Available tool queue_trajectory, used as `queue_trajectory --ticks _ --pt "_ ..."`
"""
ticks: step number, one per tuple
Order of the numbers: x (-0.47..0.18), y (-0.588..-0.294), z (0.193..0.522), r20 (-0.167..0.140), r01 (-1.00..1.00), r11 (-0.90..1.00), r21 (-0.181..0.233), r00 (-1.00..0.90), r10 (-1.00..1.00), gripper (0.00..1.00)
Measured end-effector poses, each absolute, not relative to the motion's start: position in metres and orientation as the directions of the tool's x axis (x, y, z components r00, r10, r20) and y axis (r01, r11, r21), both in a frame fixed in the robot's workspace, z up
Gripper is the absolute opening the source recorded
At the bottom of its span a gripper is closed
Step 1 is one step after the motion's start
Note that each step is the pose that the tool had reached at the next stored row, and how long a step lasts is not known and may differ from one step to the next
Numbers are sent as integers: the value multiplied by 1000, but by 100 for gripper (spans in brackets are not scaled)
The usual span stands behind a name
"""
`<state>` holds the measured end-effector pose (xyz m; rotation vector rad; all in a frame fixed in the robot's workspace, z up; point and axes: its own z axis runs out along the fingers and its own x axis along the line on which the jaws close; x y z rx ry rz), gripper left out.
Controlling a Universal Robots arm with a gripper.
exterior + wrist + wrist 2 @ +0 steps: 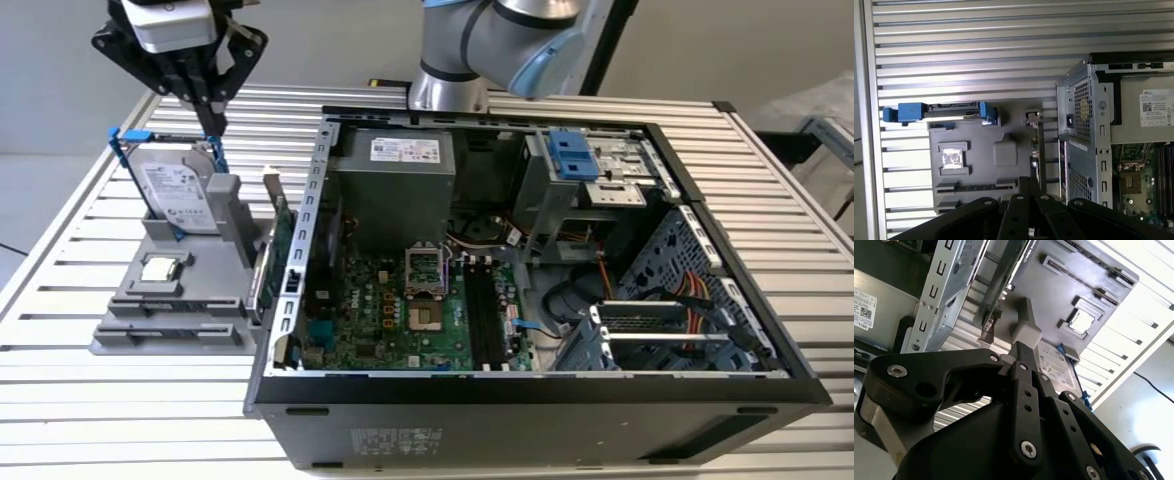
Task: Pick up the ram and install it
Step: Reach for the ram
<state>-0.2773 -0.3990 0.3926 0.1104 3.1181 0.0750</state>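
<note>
A slatted metal table [80, 250] holds an open computer case [534, 430], its motherboard facing up. On the exterior view's left, just beside the case, sits a grey parts holder [147, 335]. A silver hard drive [180, 190] with blue brackets stands upright at the holder's far end.

The black gripper [214, 122] hangs above the hard drive and touches nothing. Its jaws look pressed together and hold nothing.

The ram [258, 268] appears to be the thin dark stick standing on edge at the holder's near end, opposite the hard drive. It is apart from the gripper and not yet picked up. The dark memory slots [483, 310] lie inside the case.

The step in hand is likely the approach. A good grasp calls for parted jaws, squared across the stick's thin faces near mid-length, clear of the neighbouring green card [284, 235].
</note>
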Motion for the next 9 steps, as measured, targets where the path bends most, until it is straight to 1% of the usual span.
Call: queue_trajectory --ticks 9 --pt "-293 -399 393 -19 69 996 49 -997 70 0"
